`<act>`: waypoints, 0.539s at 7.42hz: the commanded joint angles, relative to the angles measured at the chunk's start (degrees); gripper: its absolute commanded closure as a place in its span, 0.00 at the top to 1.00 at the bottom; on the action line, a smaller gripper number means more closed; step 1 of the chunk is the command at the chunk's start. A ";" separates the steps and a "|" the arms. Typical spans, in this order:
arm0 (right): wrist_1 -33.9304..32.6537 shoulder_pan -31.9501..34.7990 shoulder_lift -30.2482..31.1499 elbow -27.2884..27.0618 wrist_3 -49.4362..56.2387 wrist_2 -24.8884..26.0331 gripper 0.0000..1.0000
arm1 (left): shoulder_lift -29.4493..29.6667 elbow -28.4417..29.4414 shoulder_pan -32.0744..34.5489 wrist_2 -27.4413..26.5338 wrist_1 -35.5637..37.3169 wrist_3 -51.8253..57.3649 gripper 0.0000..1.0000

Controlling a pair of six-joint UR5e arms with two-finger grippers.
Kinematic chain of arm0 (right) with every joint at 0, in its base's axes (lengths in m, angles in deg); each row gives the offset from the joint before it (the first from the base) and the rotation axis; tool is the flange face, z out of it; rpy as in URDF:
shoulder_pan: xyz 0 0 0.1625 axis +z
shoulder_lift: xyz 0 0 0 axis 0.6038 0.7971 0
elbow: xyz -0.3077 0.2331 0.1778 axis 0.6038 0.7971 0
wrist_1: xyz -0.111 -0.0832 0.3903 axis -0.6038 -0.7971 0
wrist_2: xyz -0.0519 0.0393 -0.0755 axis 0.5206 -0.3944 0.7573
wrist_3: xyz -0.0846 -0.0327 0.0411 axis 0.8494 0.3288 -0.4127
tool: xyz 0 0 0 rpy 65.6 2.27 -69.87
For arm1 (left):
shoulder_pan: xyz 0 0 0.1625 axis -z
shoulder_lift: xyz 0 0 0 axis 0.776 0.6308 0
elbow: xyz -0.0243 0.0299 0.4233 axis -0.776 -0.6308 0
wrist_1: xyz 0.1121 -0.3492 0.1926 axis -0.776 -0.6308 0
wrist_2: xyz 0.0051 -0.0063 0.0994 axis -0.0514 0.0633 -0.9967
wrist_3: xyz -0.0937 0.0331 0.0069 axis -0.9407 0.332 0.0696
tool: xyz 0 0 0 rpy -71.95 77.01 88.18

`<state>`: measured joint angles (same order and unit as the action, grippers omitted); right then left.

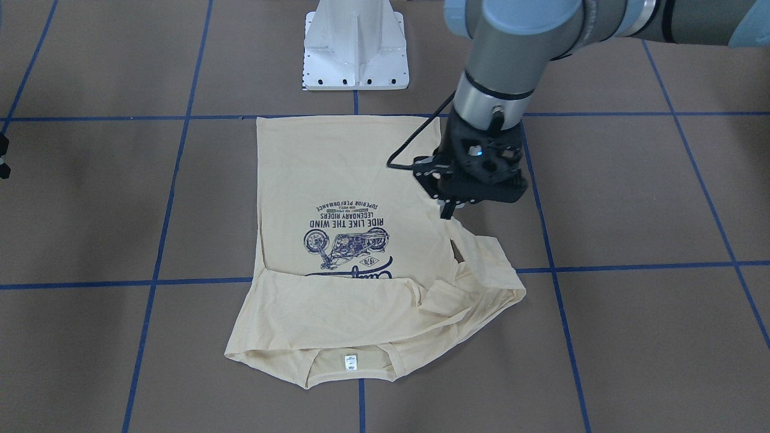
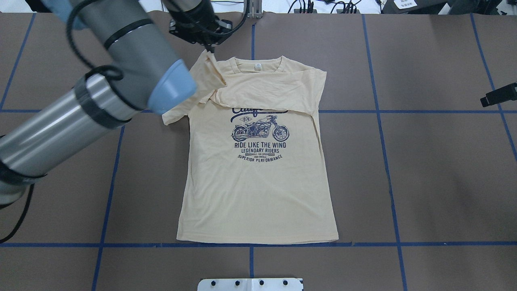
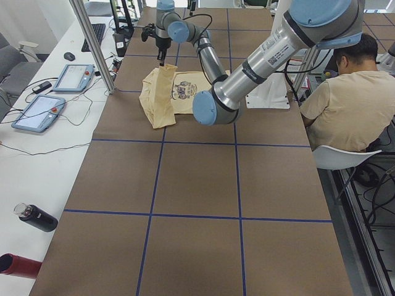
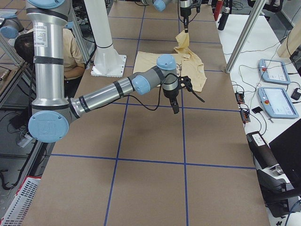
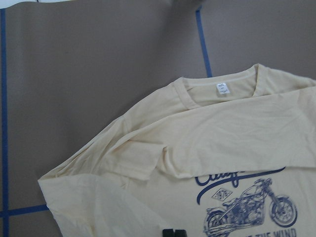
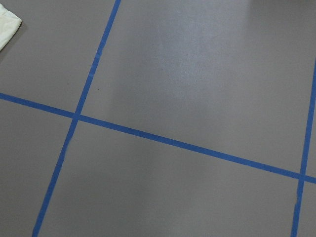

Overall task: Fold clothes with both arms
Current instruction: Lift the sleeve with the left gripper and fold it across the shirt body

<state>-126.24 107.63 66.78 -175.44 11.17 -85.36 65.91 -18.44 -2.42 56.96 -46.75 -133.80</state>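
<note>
1 T-shirt (image 2: 258, 194) is being supported, spread print-up, by the table (image 2: 424, 169), hem nearest the pedestal base (image 2: 250, 284), collar farthest. 1 sleeve (image 2: 210, 72) is being held raised, far out from the pedestal base on its left, by the left gripper (image 2: 210, 48), jaws clamped on the fabric. The right gripper (image 2: 499, 95) is being held well off to the pedestal base's right; whether its jaws are apart cannot be told.

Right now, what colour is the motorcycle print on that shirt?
Navy blue. The motorcycle print on the pale yellow T-shirt shows best in the overhead view.
</note>
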 commanded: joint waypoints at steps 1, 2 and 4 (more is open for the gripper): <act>0.00 0.00 0.07 -0.07 -0.20 -0.07 1.00 | 14.67 21.15 -3.98 -0.28 -6.12 -8.19 0.00; 0.00 0.00 -0.01 0.01 -0.11 -0.07 1.00 | 18.61 30.95 -5.39 -0.89 -11.83 -11.98 0.00; 0.00 0.00 -0.02 0.01 -0.20 -0.07 1.00 | 21.02 37.36 -8.29 -4.05 -18.10 -18.22 0.00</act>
<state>-126.24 107.63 66.78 -175.44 11.03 -85.43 85.16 14.57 -8.89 54.20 -60.76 -147.80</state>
